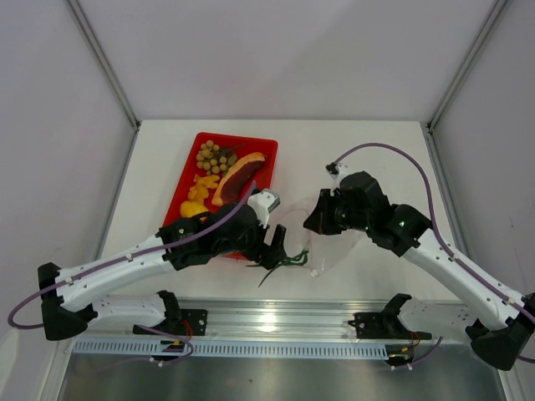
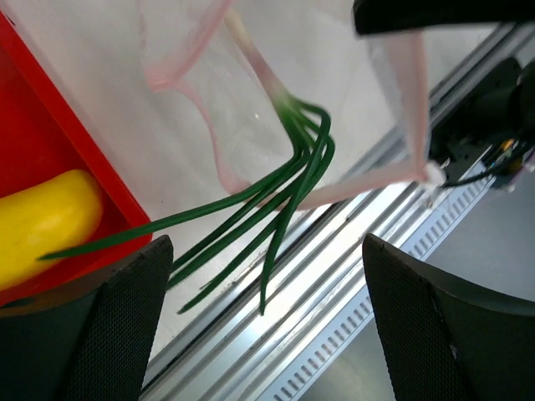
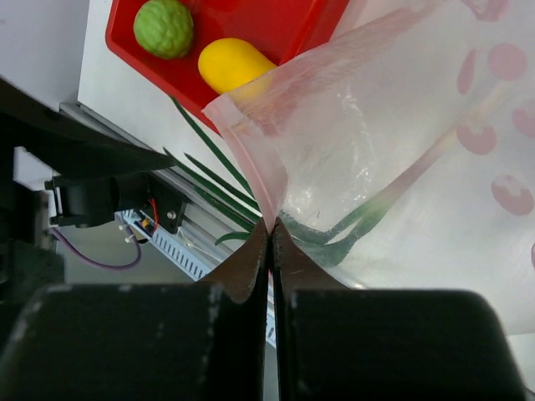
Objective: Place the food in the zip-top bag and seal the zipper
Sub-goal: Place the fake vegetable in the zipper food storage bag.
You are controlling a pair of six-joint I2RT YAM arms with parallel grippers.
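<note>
The clear zip-top bag (image 1: pixel 328 240) lies right of the red tray, its mouth toward the tray. My right gripper (image 3: pixel 272 238) is shut on the bag's mouth edge, pinching the pink zipper (image 3: pixel 269 180) and lifting it. The green onion (image 2: pixel 288 180) rests with its pale stalk inside the bag (image 2: pixel 251 92) and its green leaves trailing out toward the table's near rail. My left gripper (image 2: pixel 280 334) hangs open with those leaves between its fingers, not gripping them. The yellow mango (image 3: pixel 234 63) and the green lime (image 3: pixel 165 27) sit in the tray. The grape cluster (image 1: pixel 211 155), meat slice (image 1: pixel 236 177) and orange bits (image 1: pixel 203 185) lie farther back.
The red tray (image 1: pixel 266 150) stands left of centre, its near end hidden under my left arm. A metal rail (image 1: pixel 276 322) runs along the table's near edge, close below the bag. White walls enclose the table on three sides.
</note>
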